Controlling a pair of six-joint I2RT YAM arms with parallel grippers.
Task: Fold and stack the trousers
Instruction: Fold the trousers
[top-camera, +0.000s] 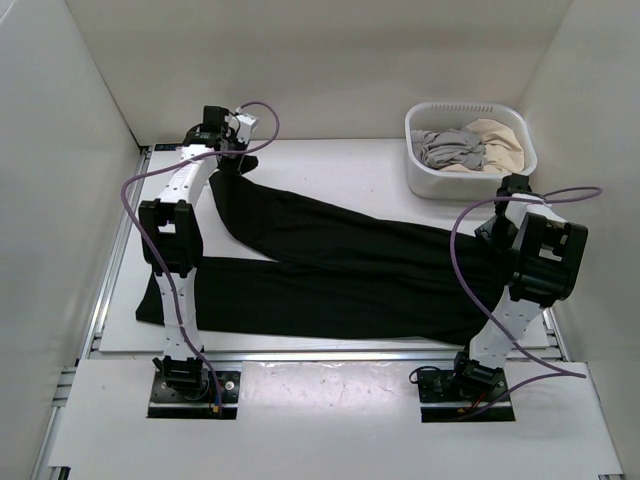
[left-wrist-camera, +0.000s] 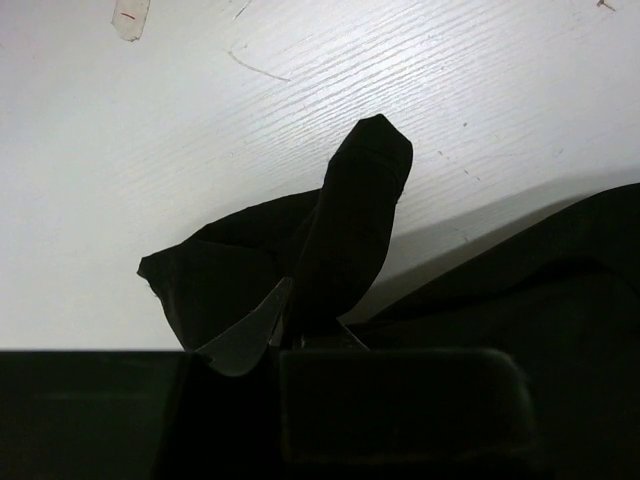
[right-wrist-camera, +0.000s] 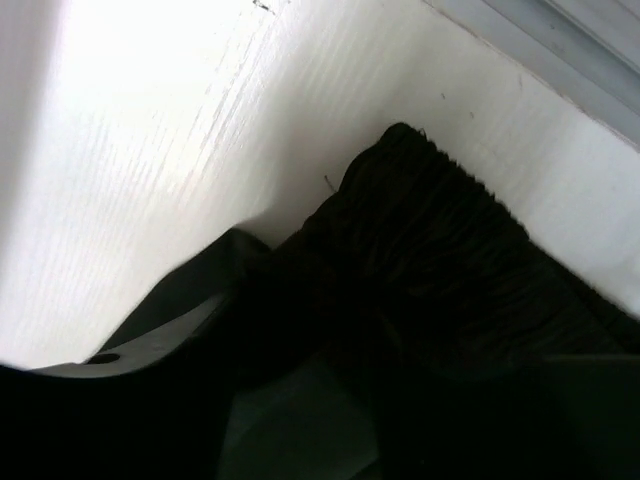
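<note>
I read the left gripper (left-wrist-camera: 290, 335) as clamped on a leg cuff of the trousers (top-camera: 340, 265), with the cuff standing up off the table (top-camera: 370, 165) at the far left. The trousers lie spread across the table, both legs running left and the waist at the right, beside the right gripper (top-camera: 497, 230). In the right wrist view, ribbed waistband fabric crowds the fingers (right-wrist-camera: 170, 330), and I cannot tell whether that gripper is closed.
</note>
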